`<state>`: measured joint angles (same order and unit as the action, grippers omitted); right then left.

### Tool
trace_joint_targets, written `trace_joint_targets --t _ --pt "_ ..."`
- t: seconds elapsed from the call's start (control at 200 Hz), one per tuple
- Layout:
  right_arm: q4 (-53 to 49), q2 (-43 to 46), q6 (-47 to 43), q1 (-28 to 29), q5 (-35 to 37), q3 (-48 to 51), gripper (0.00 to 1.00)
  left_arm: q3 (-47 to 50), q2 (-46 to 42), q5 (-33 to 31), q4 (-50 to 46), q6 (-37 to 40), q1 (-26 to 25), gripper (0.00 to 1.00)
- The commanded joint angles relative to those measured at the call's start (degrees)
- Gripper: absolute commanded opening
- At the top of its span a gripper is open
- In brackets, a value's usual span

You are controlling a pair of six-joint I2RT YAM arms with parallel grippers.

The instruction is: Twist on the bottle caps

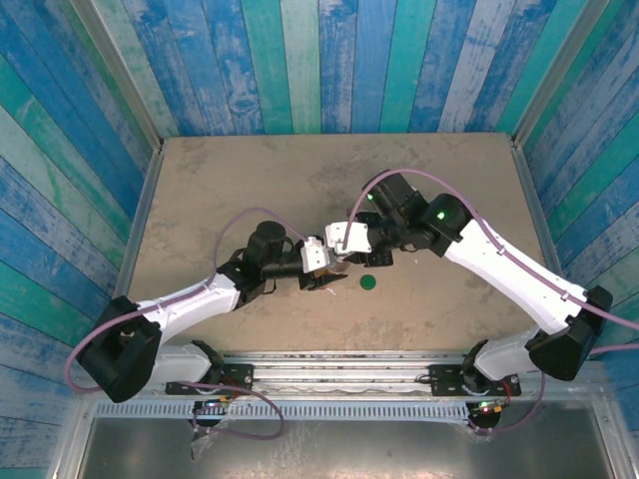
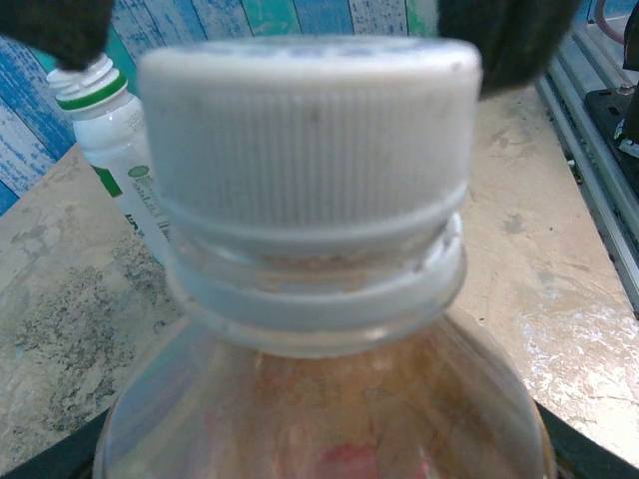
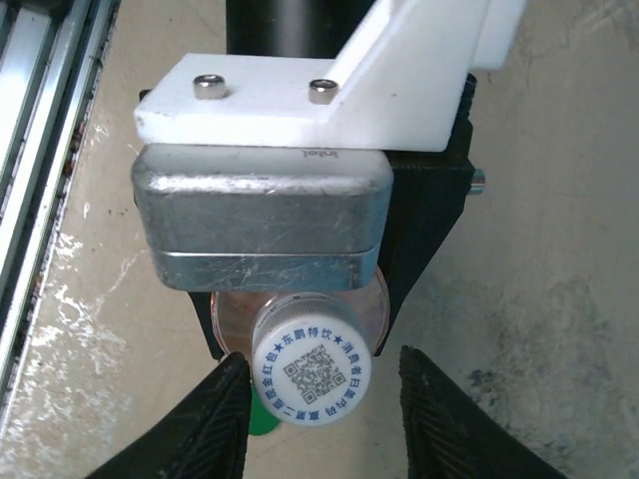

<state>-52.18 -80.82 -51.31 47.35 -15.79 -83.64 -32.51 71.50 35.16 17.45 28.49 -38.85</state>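
- Right hand (image 3: 321, 359): the two dark ribbed fingers (image 3: 215, 424) stand apart on either side of the white cap (image 3: 313, 364). One finger is at the cap's edge. A visible gap separates the other finger from the cap. The hand is not clamped on the cap.
- Left hand (image 1: 325, 265): clamped on the clear bottle (image 2: 319, 399), with the dark fingers flanking the bottle body below the shoulder.
- White cap: seated on the neck of the clear bottle, above the collar ring. The side wall is ribbed. The top face carries a printed square code ringed by blue characters. Whether the cap is fully tightened cannot be told.
- Clear bottle: held near the middle of the surface (image 1: 250, 190), where the two hands meet. Reddish-amber contents show through the wall.
- White bottle (image 2: 115, 150): stands on the surface beyond the clear bottle, to its left in the left wrist view. The threaded neck is uncapped, with a green ring below the threads.
- Green cap (image 1: 368, 283): lies flat on the surface, near the two hands on the right arm's side, apart from both bottles.
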Motion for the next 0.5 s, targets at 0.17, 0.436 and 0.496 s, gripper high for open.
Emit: trace_joint_targets --t 0.17,0.436,0.496 --pt "-2.2 -1.7 -0.9 0.3 -1.4 -2.0 0.33 -1.5 -3.2 2.1 -1.0 0.2 -0.1 0.65" --pt "-1.9 -2.4 5.5 0.3 -1.1 -3.2 0.15 -0.5 -2.7 -4.6 3.3 -0.8 -0.1 0.64" --pt "-0.9 -3.0 12.0 0.2 0.1 -4.0 0.12 1.1 -2.2 -9.6 8.5 -1.8 -0.1 0.64"
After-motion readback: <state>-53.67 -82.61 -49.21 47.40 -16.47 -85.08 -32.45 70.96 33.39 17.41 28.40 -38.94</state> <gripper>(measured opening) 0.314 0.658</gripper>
